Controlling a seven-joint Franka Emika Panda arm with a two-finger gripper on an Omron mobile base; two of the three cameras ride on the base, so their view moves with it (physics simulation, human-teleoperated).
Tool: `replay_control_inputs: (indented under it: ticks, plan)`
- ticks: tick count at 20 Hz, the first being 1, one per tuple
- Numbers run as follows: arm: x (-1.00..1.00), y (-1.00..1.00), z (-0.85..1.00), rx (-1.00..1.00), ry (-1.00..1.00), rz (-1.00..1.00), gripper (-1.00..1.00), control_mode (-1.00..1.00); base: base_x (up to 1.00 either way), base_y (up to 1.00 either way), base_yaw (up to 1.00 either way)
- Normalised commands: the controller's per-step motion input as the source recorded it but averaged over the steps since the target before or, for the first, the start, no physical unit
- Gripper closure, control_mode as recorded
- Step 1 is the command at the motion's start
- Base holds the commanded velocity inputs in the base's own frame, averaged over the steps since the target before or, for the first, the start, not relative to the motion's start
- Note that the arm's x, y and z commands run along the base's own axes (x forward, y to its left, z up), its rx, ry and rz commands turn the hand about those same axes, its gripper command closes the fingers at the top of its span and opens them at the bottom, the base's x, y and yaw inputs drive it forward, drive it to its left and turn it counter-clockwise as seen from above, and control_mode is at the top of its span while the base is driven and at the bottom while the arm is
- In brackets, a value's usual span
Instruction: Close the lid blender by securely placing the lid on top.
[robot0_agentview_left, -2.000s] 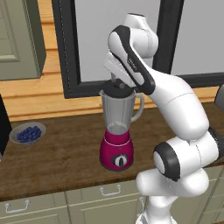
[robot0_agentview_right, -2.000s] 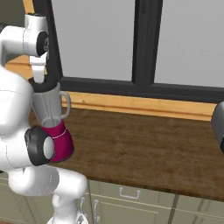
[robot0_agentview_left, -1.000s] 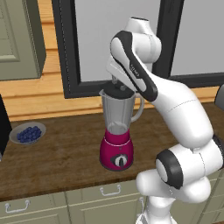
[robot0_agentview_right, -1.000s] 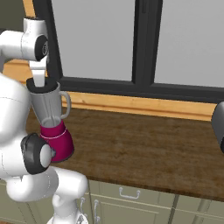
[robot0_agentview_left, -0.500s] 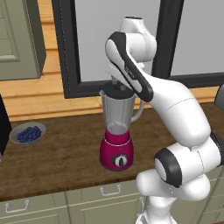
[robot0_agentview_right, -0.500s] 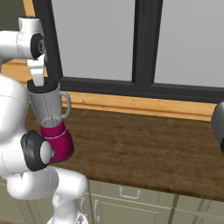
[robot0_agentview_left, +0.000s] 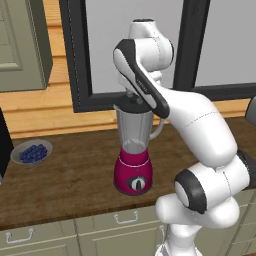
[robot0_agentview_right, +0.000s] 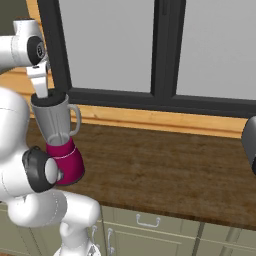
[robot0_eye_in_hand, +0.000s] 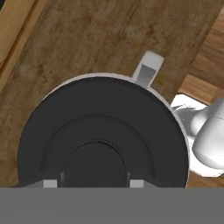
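On top of blender (robot0_agentview_left: 133, 155) jar, lid (robot0_eye_in_hand: 103, 135) is sitting; tool (robot0_eye_in_hand: 90, 183) is hanging above w/ knob between tips, grip unclear.

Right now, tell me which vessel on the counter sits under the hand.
The blender's clear grey jar: the hand is directly above it and the black lid covers its rim. The bowl of blueberries lies open, off to the side.

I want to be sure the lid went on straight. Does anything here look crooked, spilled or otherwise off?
Nothing stands out. In the hand view the lid sits centred inside the jar's rim, and the blender stands upright on the counter with no spill around it. The blueberries stay in their bowl.
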Motion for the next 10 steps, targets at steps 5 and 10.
replay_control_inputs:
  ticks: [5,10]
  plan:
    - [-0.22,0.0,-0.05,0.03,-0.1,0.0,-1.0,-1.0,0.0,0.0,0.0]
    - [-0.13,0.0,0.0,0.05,-0.05,0.0,-1.0,-1.0,0.0,0.0,0.0]
